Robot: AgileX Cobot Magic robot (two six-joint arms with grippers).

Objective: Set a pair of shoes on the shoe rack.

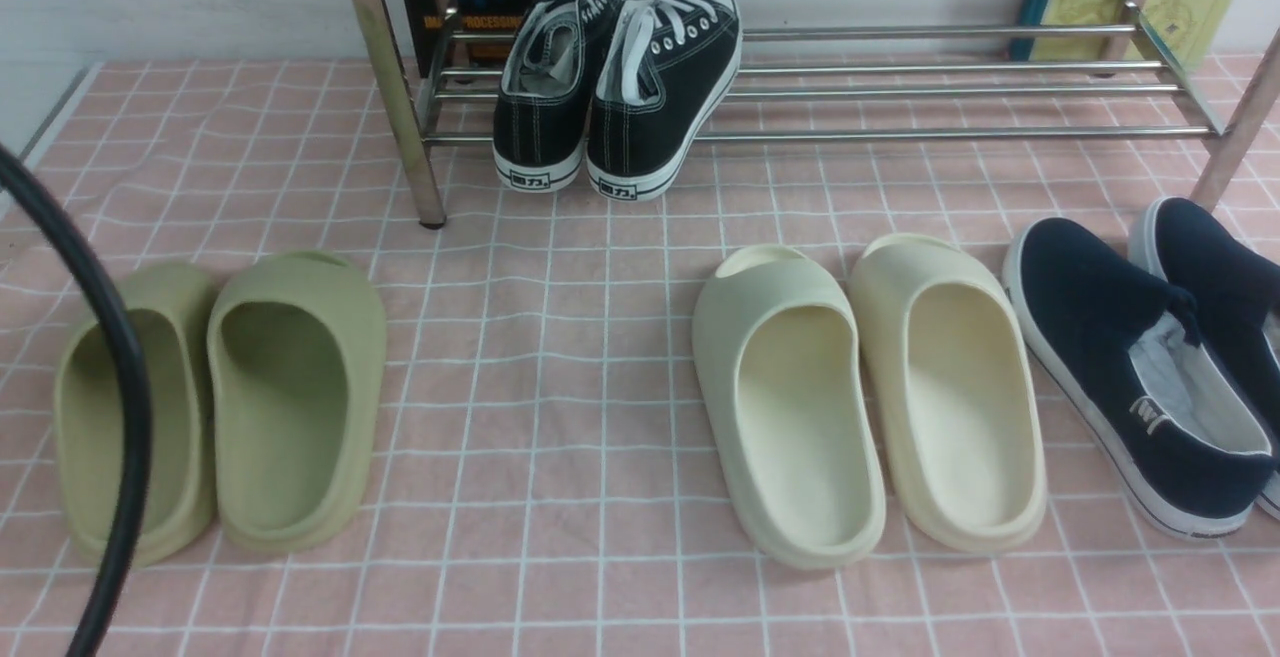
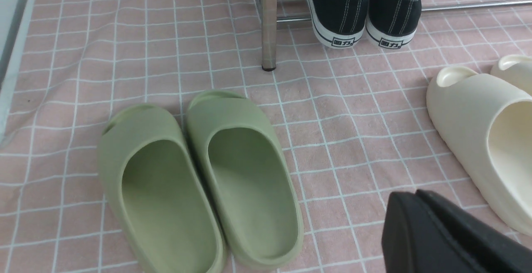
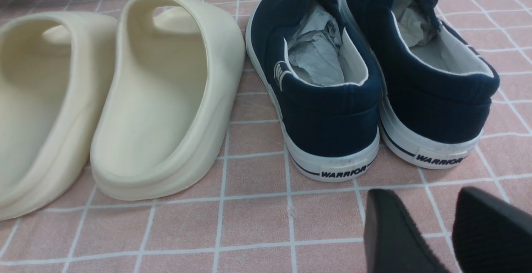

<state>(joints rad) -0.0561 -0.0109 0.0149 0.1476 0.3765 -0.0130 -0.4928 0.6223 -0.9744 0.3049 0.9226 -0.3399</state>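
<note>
Both black canvas white-laced sneakers (image 1: 664, 87) rest on the low steel-barred rack (image 1: 960, 133); placing looks done. Before the rack, the left gripper (image 2: 417, 194) is closed, the right gripper (image 3: 424, 194) open.

Tiled cloth (image 1: 540, 387): bare lane between olive slides (image 1: 295, 407) and cream slides (image 1: 790, 417).
Rack front: black sneakers (image 1: 660, 87) block its left part.

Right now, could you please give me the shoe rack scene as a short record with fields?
task pair: black canvas sneakers
place: lower bars of the steel rack, heels toward the robot
left gripper: shut, empty
right gripper: open, empty
on the floor: olive slides, cream slides, navy slip-ons
</note>
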